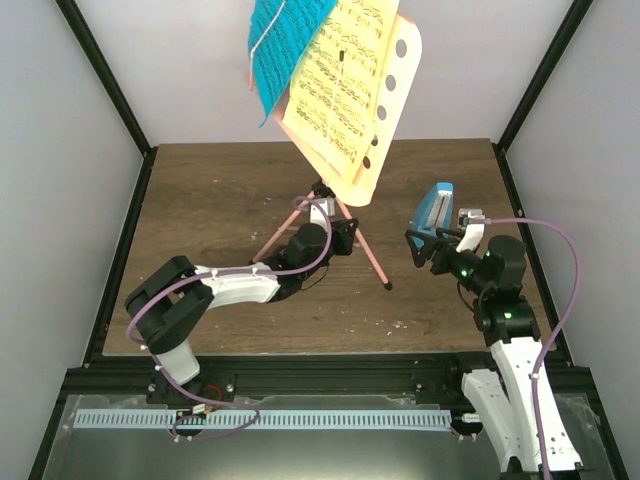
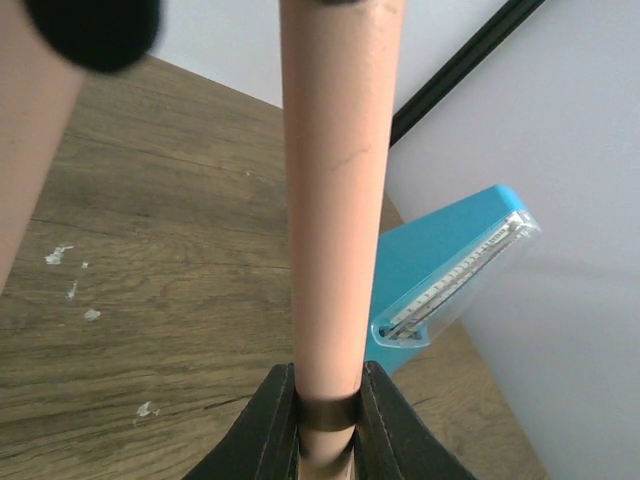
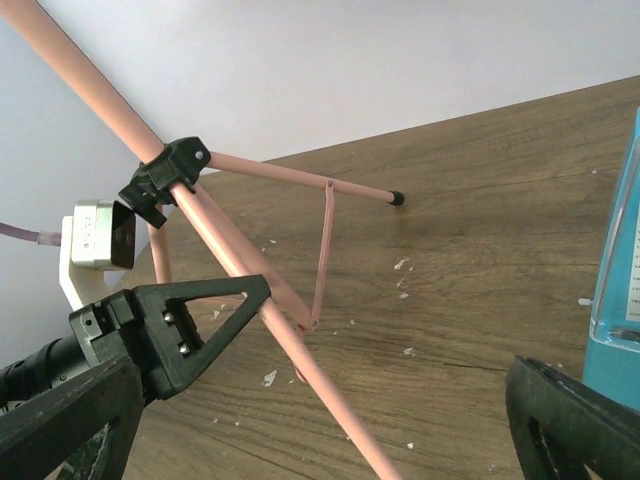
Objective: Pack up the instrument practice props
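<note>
Mid-pack at the practice bench: the left end effector (image 2: 328,395) is clamped on a lower tube of the salmon-pink music stand (image 1: 408,65), close under the black hub (image 3: 165,180) where the legs meet. The tube runs straight out from between its fingers. That tube is a leg, not the mast. High above that grip, the hole-punched desk carries the yellow sheet (image 1: 345,80) and the blue sheet (image 1: 285,45), so the stand is not yet stripped or folded.

The right end effector (image 3: 315,425) is spread wide and holds nothing. The blue metronome (image 1: 436,212) sits just ahead of it, off toward its right-hand finger (image 3: 570,420) rather than centred in the gap, and appears to stand on the wooden table (image 1: 220,200). Its tall side points up, roughly crosswise to the line of the fingers. I cannot make out whether the finger touches it.

The right arm is plainly the nearer one to the metronome; the left is occupied with the stand. Handling the stand looks like the step in hand. A pick-up of the metronome would likely call for a small sideways shift so that the fingers straddle the wedge before closing. A push on one side could tip the metronome.
</note>
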